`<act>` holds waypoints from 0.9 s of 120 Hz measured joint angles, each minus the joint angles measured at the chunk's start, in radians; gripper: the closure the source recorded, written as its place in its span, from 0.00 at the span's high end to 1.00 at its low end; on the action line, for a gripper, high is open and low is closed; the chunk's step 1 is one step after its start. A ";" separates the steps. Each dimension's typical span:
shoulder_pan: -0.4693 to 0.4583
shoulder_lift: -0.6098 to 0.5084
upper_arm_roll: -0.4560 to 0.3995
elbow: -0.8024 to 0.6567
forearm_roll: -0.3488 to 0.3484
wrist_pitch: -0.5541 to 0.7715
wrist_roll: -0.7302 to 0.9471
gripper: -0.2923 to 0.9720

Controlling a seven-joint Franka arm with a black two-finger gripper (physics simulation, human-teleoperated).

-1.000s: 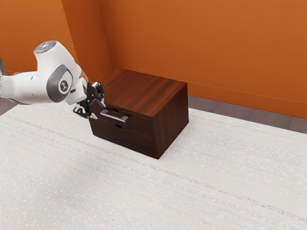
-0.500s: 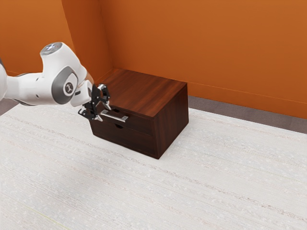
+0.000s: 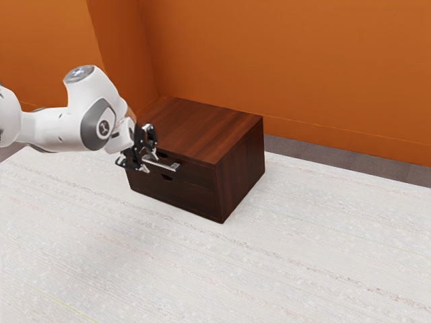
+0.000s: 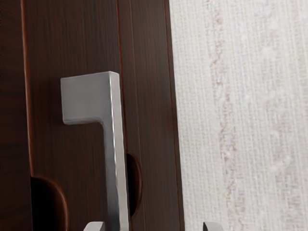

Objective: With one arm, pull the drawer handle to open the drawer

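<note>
Over the last second the white seven-joint arm [image 3: 64,124] has swung toward the exterior view's right. That has carried its black two-finger gripper [image 3: 141,159] from just short of the dark brown wooden two-drawer cabinet [image 3: 202,131] up to the near end of the brushed silver metal bar handle [image 3: 161,163]. The handle sits on the upper drawer front [image 3: 188,172], which lies flush with the cabinet face, so the drawer is not yet open. The cabinet stands on the pale woven-textured surface [image 3: 202,269], close to the orange wall [image 3: 283,60].

In the wrist view the jaws stand wide apart and hold nothing. The two fingertips [image 4: 95,226] straddle the handle's [image 4: 114,163] bar, which runs close beside one tip and well apart from the other.

The likely trouble comes from that off-centre placement. When the jaws close, one finger probably meets the bar first, and it could nudge the hand sideways or leave a shallow grip. The hold is also at the handle's end, by its bracket, rather than at its middle. A pull from there may twist the drawer in its runners and jam it. The smooth metal could slide out of the pads if the pull does not follow the drawer's line of travel. Pulling before the jaws have closed would simply leave the handle behind.
</note>
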 joint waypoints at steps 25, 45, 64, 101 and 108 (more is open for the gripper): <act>0.000 0.022 0.000 0.009 -0.009 0.006 0.001 0.39; 0.000 0.032 0.000 0.015 -0.017 0.008 0.003 0.39; 0.000 0.035 0.000 0.016 -0.024 0.009 0.004 0.38; 0.001 0.040 -0.001 0.014 -0.039 0.011 0.005 0.32; 0.001 0.040 -0.001 0.014 -0.041 0.011 0.005 0.30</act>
